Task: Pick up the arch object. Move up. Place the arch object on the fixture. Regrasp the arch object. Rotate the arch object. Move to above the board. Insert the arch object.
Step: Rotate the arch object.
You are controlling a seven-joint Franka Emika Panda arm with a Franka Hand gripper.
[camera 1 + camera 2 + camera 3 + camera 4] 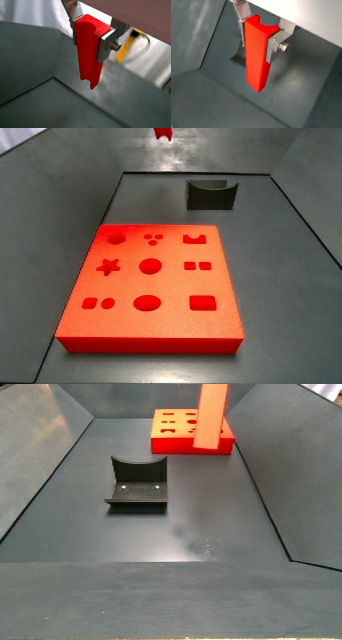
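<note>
Holding the bright red narrow arch object [258, 52] at a tilt, my gripper [260, 36] clamps its upper end, high up and off to the side of the dark scooped fixture [136, 484], clearing the floor

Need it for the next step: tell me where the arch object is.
The arch object hangs tilted in the end effector, high above the floor and clear of the fixture.

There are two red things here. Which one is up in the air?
The arch object, the long narrow red bar, hangs tilted between the fingers of the gripper, clear of the floor. The board, the wide red slab with cutouts, lies flat on the floor.
</note>
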